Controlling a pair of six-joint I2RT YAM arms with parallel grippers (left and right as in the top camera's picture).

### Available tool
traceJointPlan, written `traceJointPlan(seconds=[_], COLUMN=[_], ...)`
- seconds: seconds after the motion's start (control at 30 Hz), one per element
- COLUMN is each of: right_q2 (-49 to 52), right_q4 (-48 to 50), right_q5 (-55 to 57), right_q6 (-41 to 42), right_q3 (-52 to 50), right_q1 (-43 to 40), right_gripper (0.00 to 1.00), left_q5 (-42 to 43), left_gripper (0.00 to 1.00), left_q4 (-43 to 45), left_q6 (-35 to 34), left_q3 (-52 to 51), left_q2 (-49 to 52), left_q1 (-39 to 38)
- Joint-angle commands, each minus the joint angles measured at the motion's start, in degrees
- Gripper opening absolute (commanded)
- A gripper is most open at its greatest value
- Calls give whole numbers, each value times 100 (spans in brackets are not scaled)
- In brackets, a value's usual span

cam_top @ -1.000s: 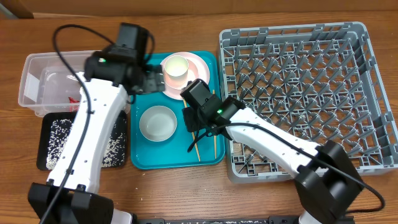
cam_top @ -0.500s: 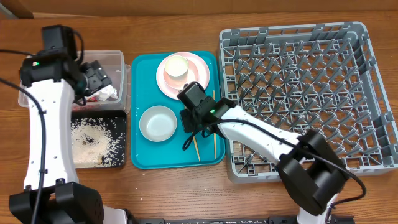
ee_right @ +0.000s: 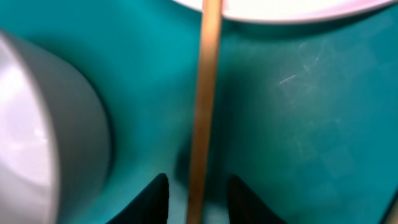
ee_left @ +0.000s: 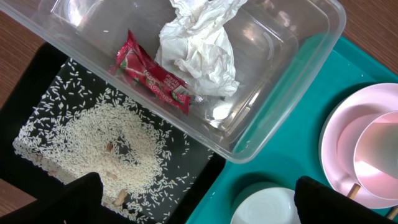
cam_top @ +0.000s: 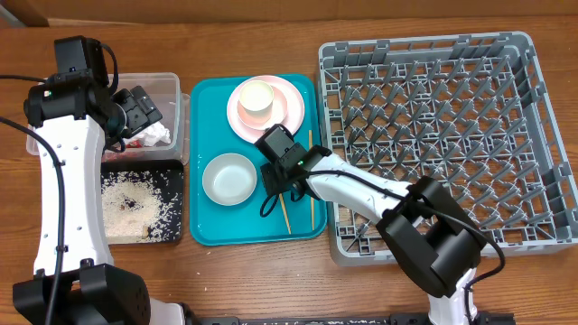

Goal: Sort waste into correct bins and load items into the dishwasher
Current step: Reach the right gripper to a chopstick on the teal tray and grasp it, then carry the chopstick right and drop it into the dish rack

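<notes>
My right gripper (ee_right: 198,199) is low over the teal tray, its black fingers either side of a wooden chopstick (ee_right: 205,93) with a thin gap on each side. From overhead that gripper (cam_top: 274,183) sits between the white bowl (cam_top: 228,178) and a second chopstick (cam_top: 312,203). My left gripper (ee_left: 199,205) hangs wide open and empty over the clear tub (ee_left: 273,118), which holds the crumpled napkin (ee_left: 199,50) and red sauce packet (ee_left: 152,73). Rice (ee_left: 106,149) lies in the black tray (cam_top: 173,181). A small whitish cup (cam_top: 256,97) stands on the pink plate (cam_top: 289,113).
The grey dishwasher rack (cam_top: 433,135) fills the right half of the table, its left wall against the teal tray (cam_top: 203,117). The bowl's side (ee_right: 43,124) rises close on the left of my right fingers.
My left arm has swung from the teal tray to above the clear tub. My right jaws have narrowed around the chopstick, and the right arm has come down toward the tray.
</notes>
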Motion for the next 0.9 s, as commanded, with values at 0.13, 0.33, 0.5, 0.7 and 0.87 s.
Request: traceJointPlan(seconds=[0.13,0.33,0.5,0.7,0.87], right_q2=[70,-162,-846,-1971,-2435], right_q4=[35,-105,-557,-1381,-2282], right_q5=[-11,-160,-61,914,1729], right_q6=[26,24,-24,-426,-520], right_q3=[-7,205,575,723,723], right_q1=[26,11,-7,-267,-632], right_gripper=[7,4,4,4,4], left_q5=[50,50,50,50,50], left_gripper=[100,100,100,100,100], left_q4=[9,9,7,9,7], left_q6=[-76,-76,-76,-76,-76], left_q3=[129,129,129,129,129], left_q2=[15,15,15,15,15], left_q1=[-7,-7,-7,-7,-7])
